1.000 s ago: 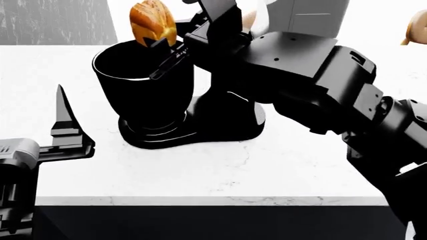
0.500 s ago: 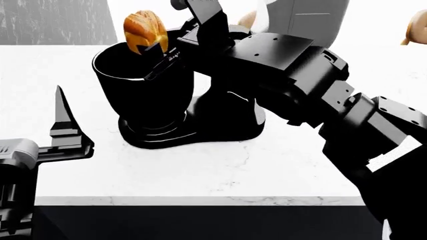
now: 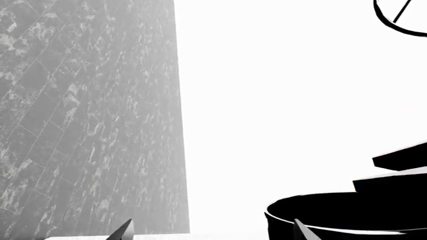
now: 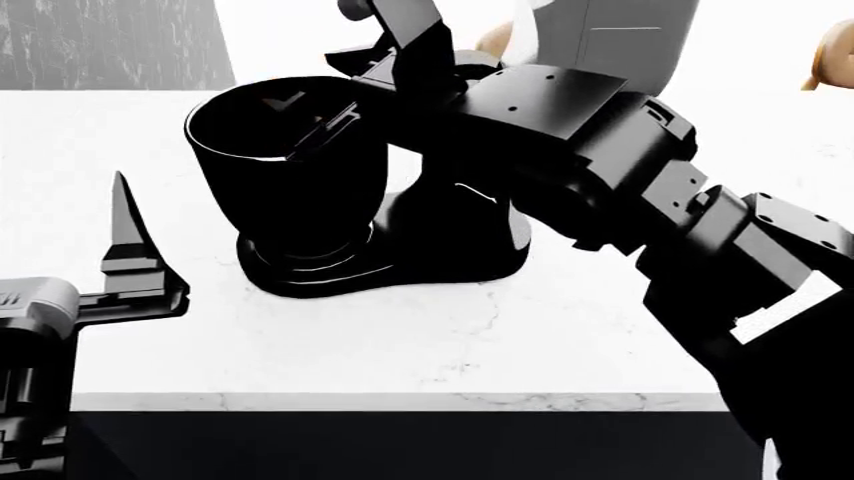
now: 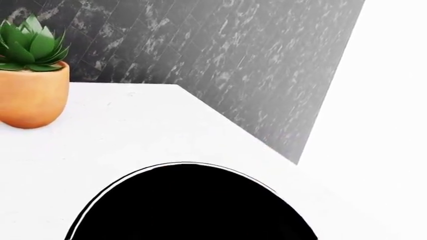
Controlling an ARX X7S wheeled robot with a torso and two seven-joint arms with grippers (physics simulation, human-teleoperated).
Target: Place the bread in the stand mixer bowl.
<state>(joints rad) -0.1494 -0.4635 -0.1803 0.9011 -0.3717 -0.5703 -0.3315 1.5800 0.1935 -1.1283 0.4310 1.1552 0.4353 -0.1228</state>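
The left gripper [image 4: 127, 245] sits idle at lower left of the head view, fingers apart, empty, well clear of the work. Farther back, upper centre, the right gripper [image 4: 320, 110] hangs over the rim of the stand mixer bowl [image 4: 287, 190], placed there to drop its load inside; its fingers appear spread with nothing between them. The bread shows in none of the 3 views; it probably lies inside the dark bowl, below that gripper.
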